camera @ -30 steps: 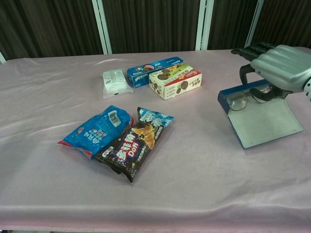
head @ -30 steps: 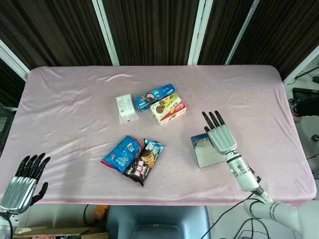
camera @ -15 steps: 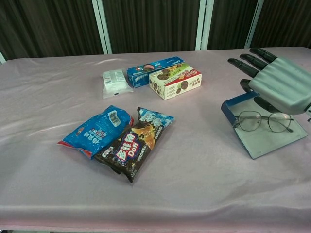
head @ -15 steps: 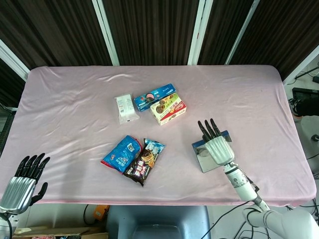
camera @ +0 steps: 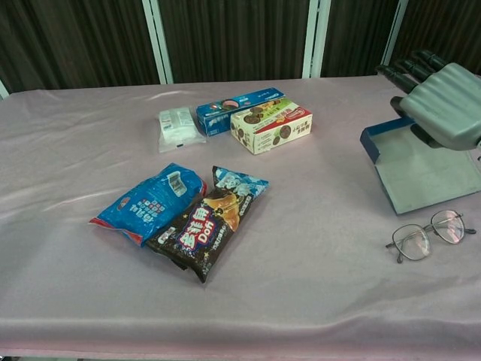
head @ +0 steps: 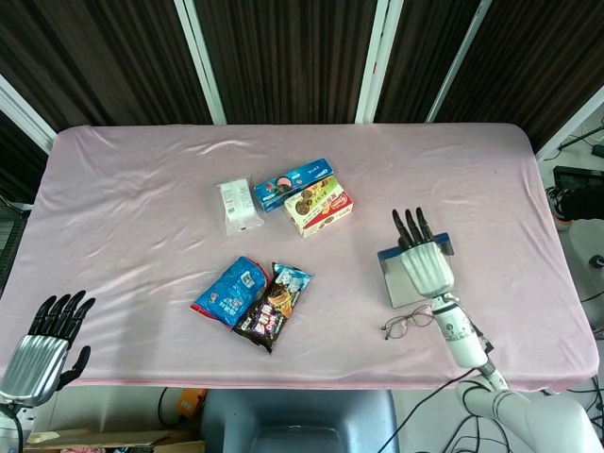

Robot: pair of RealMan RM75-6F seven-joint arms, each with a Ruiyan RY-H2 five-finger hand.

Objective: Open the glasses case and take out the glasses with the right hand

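Observation:
The glasses case (head: pixel 400 280) (camera: pixel 423 173) is held open above the pink cloth at the right, a blue rim around a grey inside with nothing in it. The thin wire-framed glasses (head: pixel 408 323) (camera: pixel 430 235) lie unfolded on the cloth just in front of the case, touched by nothing. My right hand (head: pixel 425 260) (camera: pixel 443 101) grips the far end of the case between thumb and fingers. My left hand (head: pixel 47 342) hangs open off the table's front left corner and appears only in the head view.
A blue snack bag (head: pixel 229 290) (camera: pixel 149 201) and a dark Doff bag (head: pixel 274 304) (camera: pixel 208 222) lie mid-table. Behind them are a white packet (head: pixel 238 205) (camera: pixel 177 127), a blue biscuit box (head: pixel 293 183) (camera: pixel 239 110) and a second biscuit box (head: pixel 319 209) (camera: pixel 270 126).
The glasses have come out of the case and now lie on the cloth in front of it. The right hand and case shifted right; the hand is clear of the glasses.

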